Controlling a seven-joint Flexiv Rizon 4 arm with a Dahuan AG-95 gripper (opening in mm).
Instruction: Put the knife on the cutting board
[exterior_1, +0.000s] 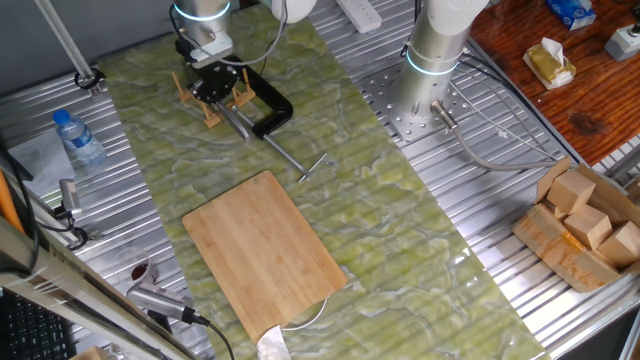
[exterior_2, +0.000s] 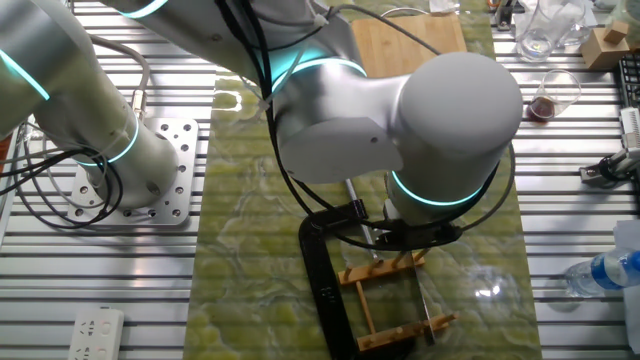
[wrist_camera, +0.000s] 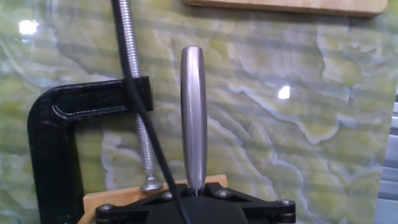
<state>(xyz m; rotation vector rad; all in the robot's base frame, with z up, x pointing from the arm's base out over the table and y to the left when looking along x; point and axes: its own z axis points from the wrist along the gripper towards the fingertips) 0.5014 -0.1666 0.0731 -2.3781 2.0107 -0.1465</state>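
The knife stands in a small wooden peg rack (exterior_1: 210, 118) at the far end of the green mat. Its slim silver handle (wrist_camera: 193, 112) points toward the cutting board (exterior_1: 265, 250), and the handle also shows in one fixed view (exterior_1: 233, 123). A thin edge of the blade shows in the rack in the other fixed view (exterior_2: 428, 312). My gripper (wrist_camera: 196, 190) sits over the rack (wrist_camera: 99, 199), shut on the base of the handle. In one fixed view the gripper (exterior_1: 215, 90) hides the blade. The bamboo board lies bare nearer the front (exterior_2: 410, 40) (wrist_camera: 286, 5).
A black C-clamp (exterior_1: 275, 105) (wrist_camera: 53, 137) with a threaded rod lies right beside the rack and handle. A second arm's base (exterior_1: 435, 50) stands at the mat's edge. A water bottle (exterior_1: 78, 140) and a box of wooden blocks (exterior_1: 580, 220) lie off the mat.
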